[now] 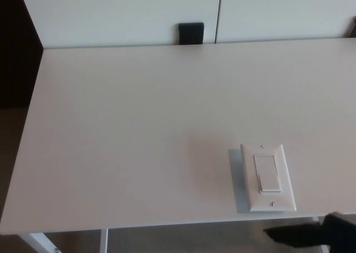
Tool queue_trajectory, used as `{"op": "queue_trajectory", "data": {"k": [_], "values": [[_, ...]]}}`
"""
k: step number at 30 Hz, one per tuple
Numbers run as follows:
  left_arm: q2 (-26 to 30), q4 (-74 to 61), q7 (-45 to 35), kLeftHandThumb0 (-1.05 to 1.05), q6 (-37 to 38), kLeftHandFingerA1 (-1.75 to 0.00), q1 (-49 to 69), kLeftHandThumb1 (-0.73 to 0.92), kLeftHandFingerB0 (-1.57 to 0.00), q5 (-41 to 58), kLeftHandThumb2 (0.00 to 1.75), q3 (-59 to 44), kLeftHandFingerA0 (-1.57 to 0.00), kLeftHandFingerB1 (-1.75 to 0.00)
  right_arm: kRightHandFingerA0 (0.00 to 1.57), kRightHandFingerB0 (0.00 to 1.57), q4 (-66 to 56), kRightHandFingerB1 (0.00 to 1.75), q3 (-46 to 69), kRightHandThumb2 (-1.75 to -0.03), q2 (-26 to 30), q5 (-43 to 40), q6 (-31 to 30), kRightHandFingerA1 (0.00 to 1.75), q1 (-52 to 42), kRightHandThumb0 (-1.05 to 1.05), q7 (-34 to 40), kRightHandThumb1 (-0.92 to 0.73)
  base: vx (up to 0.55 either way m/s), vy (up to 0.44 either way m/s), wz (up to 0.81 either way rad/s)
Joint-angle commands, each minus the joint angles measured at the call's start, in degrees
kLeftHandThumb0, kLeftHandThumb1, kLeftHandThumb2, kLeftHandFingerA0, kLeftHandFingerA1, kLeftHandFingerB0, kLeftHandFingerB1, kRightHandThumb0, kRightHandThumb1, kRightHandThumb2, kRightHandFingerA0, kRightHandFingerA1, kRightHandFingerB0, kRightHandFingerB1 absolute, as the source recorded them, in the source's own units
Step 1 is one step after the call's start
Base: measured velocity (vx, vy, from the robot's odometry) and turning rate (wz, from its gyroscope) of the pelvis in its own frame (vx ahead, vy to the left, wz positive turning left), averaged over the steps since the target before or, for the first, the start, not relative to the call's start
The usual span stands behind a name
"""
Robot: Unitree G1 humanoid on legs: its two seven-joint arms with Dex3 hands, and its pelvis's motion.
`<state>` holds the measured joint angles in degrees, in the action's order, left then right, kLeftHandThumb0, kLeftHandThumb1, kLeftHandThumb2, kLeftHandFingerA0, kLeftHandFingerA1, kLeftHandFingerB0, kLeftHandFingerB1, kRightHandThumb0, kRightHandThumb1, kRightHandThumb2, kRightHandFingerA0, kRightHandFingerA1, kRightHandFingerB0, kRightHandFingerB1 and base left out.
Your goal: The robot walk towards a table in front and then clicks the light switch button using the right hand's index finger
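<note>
A white light switch plate (268, 177) with a rocker button (266, 173) lies flat on the white table (128, 130), near its front edge on the right. My right hand (314, 234) shows as a dark shape at the bottom right corner, below the table's front edge and just right of the switch. A pointed dark tip reaches left toward the area under the plate, not touching it. The rest of that hand is cut off by the picture's edge. My left hand does not show.
A small black block (191, 33) sits at the table's far edge against white wall panels. White table legs (41, 243) show below the front edge at the left. A dark area borders the table's left side.
</note>
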<state>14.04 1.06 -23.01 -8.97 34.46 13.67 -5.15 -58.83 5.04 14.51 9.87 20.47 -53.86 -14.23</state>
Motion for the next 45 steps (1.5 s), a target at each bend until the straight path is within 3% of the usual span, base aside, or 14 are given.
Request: {"op": "queue_trajectory", "data": {"k": [1,3,4,5,14,15,22,29,45], "values": [[1.2,0.2,-0.2,-0.10,0.5,-0.46,-0.2,0.60,-0.48,-0.9,0.57,-0.7,-0.51,-0.40,0.43,0.42,2.5,0.66,-0.2,-0.85,-3.3,13.3,1.9,0.67,7.7,-0.46,3.0,-0.36,0.00,0.000,0.00],[1.0,-0.2,0.0,-0.11,-0.1,-0.46,-0.1,0.60,-0.48,-0.8,0.57,-0.7,-0.52,-0.40,0.39,0.41,3.6,0.65,-0.3,-0.85,-3.7,15.6,2.3,0.66,9.2,-0.46,3.5,-0.36,0.00,0.000,0.00],[1.1,-0.4,-0.1,-0.10,-0.2,-0.46,0.0,0.60,-0.48,-0.6,0.57,-0.7,-0.52,-0.40,0.35,0.39,5.2,0.55,-0.2,-0.57,-3.9,18.4,2.1,0.59,10.6,-0.46,4.0,-0.55,0.00,0.000,0.00],[1.1,-0.6,-0.2,-0.10,-0.3,-0.46,0.1,0.60,-0.49,-0.6,0.57,-0.7,-0.53,-0.40,0.33,0.39,6.6,0.54,-0.2,-0.56,-4.1,20.3,2.2,0.57,11.6,-0.45,4.6,-0.54,0.00,0.000,0.00],[1.6,-1.0,0.3,-0.10,-0.3,-0.46,-0.2,0.60,-0.50,-1.8,0.57,-0.3,-0.55,-0.40,0.23,0.35,13.2,0.44,-0.5,-0.56,-4.7,35.2,-1.3,0.49,17.3,-0.47,6.6,-0.57,0.00,0.000,0.00],[1.7,-1.1,0.4,-0.11,-0.4,-0.45,-0.2,0.59,-0.50,-1.9,0.57,-0.2,-0.54,-0.40,0.18,0.29,13.5,0.49,-0.5,-0.73,-4.6,36.8,-2.2,0.54,17.9,-0.51,6.1,-0.47,0.00,0.000,0.00],[2.0,-0.5,0.1,-0.12,0.9,-0.46,-0.3,0.58,-0.51,-2.4,0.57,0.0,-0.56,-0.40,0.06,0.25,12.7,0.47,-0.8,-0.73,-4.8,43.2,-5.8,0.51,19.5,-0.55,2.8,-0.47,0.00,0.000,0.00],[2.3,-0.5,-0.4,-0.12,1.5,-0.46,-0.2,0.58,-0.50,-2.6,0.57,0.2,-0.55,-0.40,0.04,0.30,12.3,0.48,-1.9,-0.73,-6.1,49.8,-7.3,0.51,20.4,-0.58,3.1,-0.47,0.00,0.000,0.00],[2.7,-0.6,-0.3,-0.14,2.0,-0.46,-0.8,0.59,-0.50,-3.0,0.57,0.3,-0.55,-0.40,0.04,0.23,19.6,0.47,-6.3,-0.73,-6.4,59.3,-13.6,0.49,26.8,-0.59,0.8,-0.45,0.00,0.000,0.00]]}}
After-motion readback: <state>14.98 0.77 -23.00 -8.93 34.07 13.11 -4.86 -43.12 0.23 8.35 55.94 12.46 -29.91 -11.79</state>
